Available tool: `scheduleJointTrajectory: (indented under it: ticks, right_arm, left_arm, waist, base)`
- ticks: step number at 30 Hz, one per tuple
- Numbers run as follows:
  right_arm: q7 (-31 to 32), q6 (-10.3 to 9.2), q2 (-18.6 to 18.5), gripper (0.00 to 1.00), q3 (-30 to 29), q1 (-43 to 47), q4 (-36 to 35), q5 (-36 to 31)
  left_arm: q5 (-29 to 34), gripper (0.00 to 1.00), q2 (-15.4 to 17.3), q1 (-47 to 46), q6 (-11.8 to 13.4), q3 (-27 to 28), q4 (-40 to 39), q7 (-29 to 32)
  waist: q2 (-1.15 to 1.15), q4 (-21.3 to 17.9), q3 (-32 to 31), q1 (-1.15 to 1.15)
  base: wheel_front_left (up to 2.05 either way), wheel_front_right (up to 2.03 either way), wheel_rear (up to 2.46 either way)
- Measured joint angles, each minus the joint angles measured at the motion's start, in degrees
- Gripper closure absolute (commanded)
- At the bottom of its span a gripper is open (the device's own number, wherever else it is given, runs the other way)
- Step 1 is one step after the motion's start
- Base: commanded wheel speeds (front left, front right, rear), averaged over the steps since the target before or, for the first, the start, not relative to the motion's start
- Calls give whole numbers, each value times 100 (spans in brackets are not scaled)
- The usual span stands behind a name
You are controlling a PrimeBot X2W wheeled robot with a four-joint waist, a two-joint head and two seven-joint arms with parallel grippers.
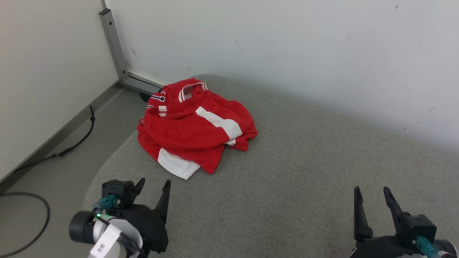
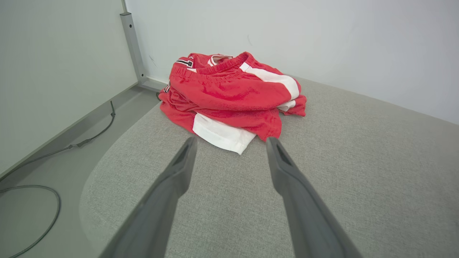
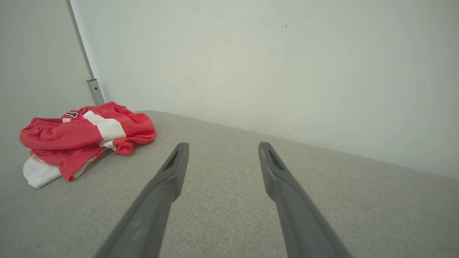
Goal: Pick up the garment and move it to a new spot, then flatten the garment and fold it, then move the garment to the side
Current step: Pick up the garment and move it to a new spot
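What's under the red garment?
The grey fabric surface. The red-and-white garment lies bunched on it near the far left corner, with a white panel poking out from its lower layers. Anything beneath the folds is covered.

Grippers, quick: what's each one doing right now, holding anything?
Left gripper: open, empty, just short of the red garment.
Right gripper: open, empty, above the grey cushion.

The red and white garment [image 3: 71, 139] lies in a crumpled heap on the grey tabletop [image 3: 322, 186]. Well off to the right of the garment, the right end effector [image 3: 223, 144] hangs over bare tabletop, its two dark fingers spread wide apart. Behind the garment a grey metal post [image 3: 95, 89] stands against the pale wall [image 3: 251, 71]
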Motion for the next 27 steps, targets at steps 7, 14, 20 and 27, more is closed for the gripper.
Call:
scheduleJointTrajectory:
  ticks: [7,14,20,27]
  right_arm:
    - [274,0,-193,0,-13,453,-815,-300]
    - [581,0,-421,0,-110,509,-1739,-546]
    - [946,1,-559,0,48,438,-2328,-723]
    - [1363,11,-818,0,-40,335,-3022,-884]
  left_arm:
    - [-34,0,-319,-642,-252,-232,499,391]
    - [114,0,-442,-1658,-426,-368,1079,682]
    - [143,0,-492,-2256,-497,-370,1508,836]
    - [146,0,-513,-3027,-549,-267,1875,884]
  waist:
    - [0,72,304,0]
    - [0,129,802,1]
    - [1,127,1281,1]
    - [1,22,1859,2]
  base:
    - [0,0,0]
    - [0,0,0]
    - [0,0,0]
    - [0,0,0]
